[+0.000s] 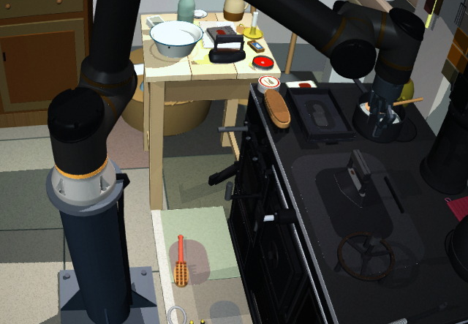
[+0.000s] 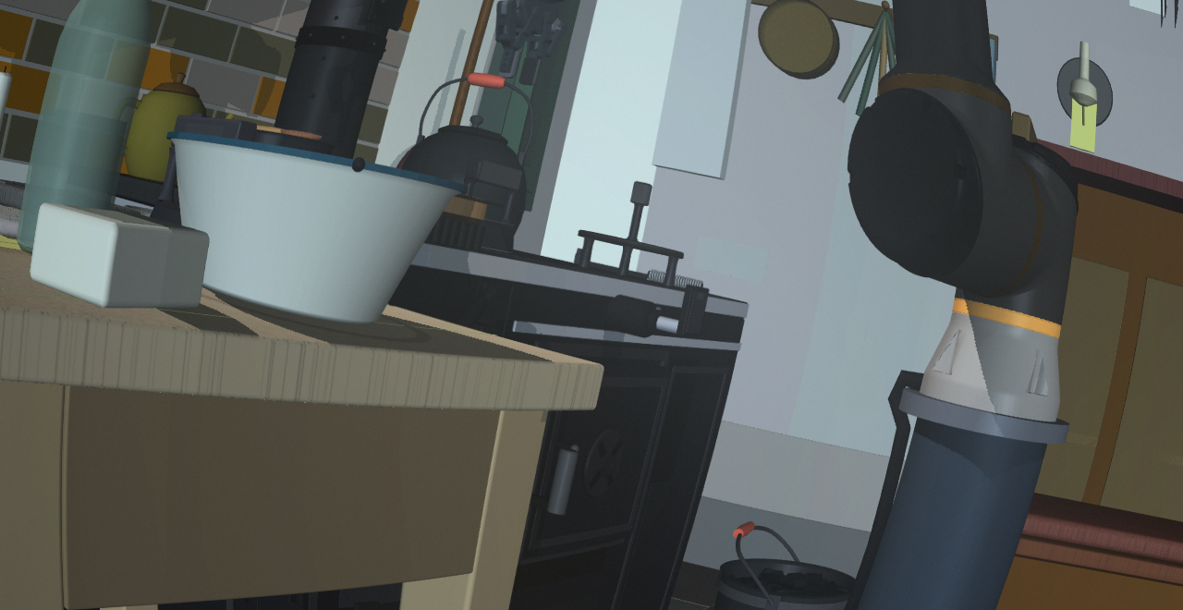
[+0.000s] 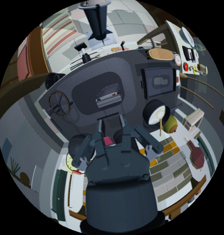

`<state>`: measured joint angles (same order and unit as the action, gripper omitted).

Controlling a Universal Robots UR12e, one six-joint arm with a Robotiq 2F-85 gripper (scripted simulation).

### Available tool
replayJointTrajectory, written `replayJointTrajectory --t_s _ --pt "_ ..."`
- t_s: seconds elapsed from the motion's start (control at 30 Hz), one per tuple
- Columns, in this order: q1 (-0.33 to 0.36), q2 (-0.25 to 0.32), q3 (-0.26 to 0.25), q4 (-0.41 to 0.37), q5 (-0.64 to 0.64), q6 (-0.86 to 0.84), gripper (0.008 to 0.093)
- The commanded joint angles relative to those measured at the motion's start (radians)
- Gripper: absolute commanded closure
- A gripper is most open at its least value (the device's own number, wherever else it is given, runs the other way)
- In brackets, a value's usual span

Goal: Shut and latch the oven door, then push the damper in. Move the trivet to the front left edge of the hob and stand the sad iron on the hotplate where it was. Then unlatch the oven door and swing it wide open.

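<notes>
The oven door (image 1: 270,252) is seen edge-on from the side camera, and its latch is hard to make out. It sits flat in the stove's front (image 2: 616,449). The sad iron (image 1: 357,175) stands on the hotplate in the middle of the hob. The round trivet (image 1: 366,255) lies at the hob's front edge, nearer the camera than the iron. High above the hob's back right, over a black pot (image 1: 378,118), my gripper (image 1: 382,123) hangs partly open and holds nothing. The damper handle (image 1: 231,128) sticks out from the stove's front.
The stovepipe (image 1: 446,154) rises at the hob's back, close to my wrist. A kettle (image 2: 471,160) stands beside it. A baking tray (image 1: 319,112) and a brush (image 1: 277,108) lie on the hob's far end. A wooden table (image 1: 204,48) with a bowl stands beyond.
</notes>
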<state>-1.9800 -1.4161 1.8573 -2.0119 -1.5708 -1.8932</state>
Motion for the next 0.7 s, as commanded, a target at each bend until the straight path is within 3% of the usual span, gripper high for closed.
replayJointTrajectory --t_s 0.0,0.67 --pt "0.0 -0.001 -0.001 0.0 0.0 -0.014 0.0554" --pt "0.007 -0.009 0.014 -0.007 0.0 -0.079 0.0554"
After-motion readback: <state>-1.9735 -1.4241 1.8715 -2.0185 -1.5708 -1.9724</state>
